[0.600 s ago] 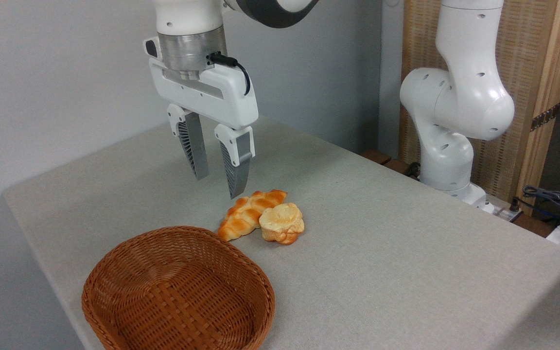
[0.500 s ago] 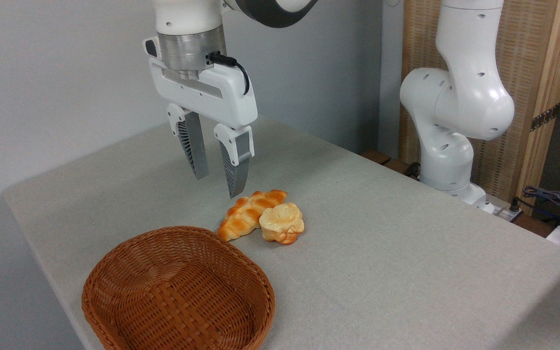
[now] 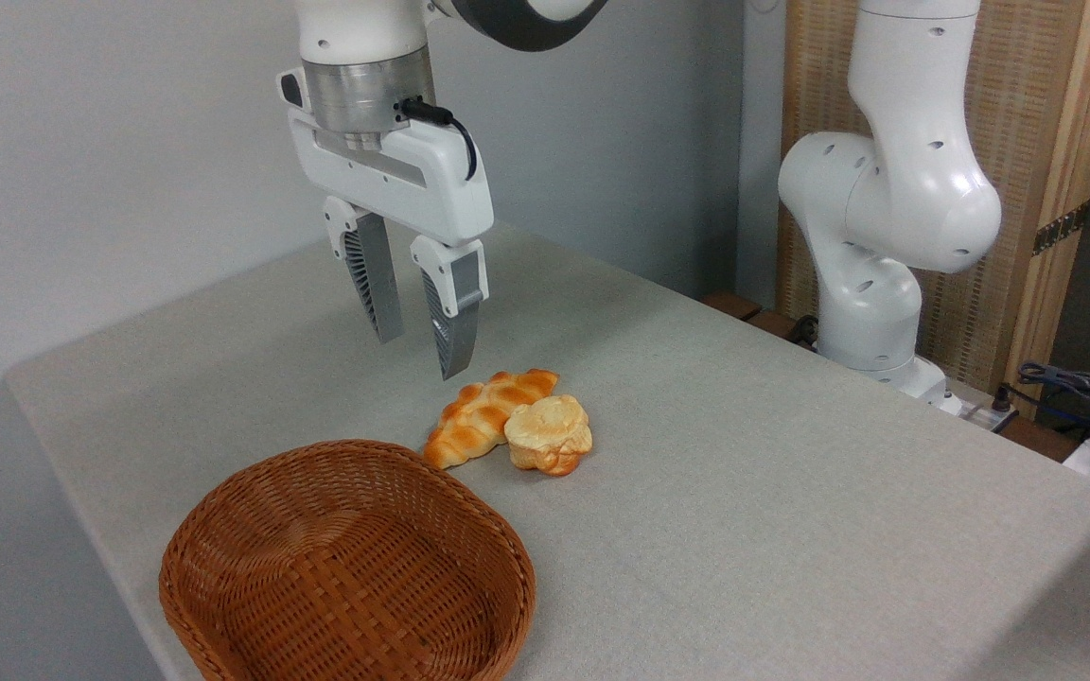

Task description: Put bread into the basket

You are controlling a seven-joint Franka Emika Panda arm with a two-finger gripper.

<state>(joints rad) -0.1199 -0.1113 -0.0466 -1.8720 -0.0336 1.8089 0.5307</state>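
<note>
Camera view puts the bun (image 3: 550, 433) right in the middle of the grey tablecloth (image 3: 791, 492), a small round puffy thing with a pale cream top and browner lumpy edges. It sits touching the right flank of a longer orange-brown braided loaf (image 3: 483, 414), and that's the tricky bit! The wicker basket (image 3: 223, 530) waits empty just to the lower left, reddish-brown, shallow, rim raised, much wider than the bun. Up above and to the left, the gripper (image 3: 417, 331) hangs in the air, jaws parted all the way, holding nothing. To do this well, I'd say it needs to shift right over the bun, stay open wide enough to straddle it, and set the fingers so neither lands on the braided loaf. A gentle squeeze looks wise, as it seems soft.
</note>
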